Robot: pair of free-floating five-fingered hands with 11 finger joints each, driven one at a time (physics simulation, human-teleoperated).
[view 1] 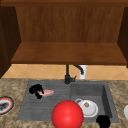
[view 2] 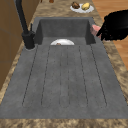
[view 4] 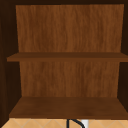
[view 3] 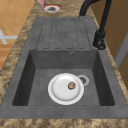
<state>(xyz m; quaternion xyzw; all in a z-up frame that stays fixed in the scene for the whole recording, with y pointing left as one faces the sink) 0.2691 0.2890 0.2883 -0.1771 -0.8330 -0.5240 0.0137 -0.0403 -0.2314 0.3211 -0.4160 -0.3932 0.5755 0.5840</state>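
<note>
Pink item (view 1: 47, 93) in left hand (view 1: 35, 90) grip, long axis left-right, tip pointing right.

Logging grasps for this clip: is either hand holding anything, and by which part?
The left hand is curled round one end of a pink item above the draining board. The right hand, near the sink's front edge, holds nothing visible.
</note>
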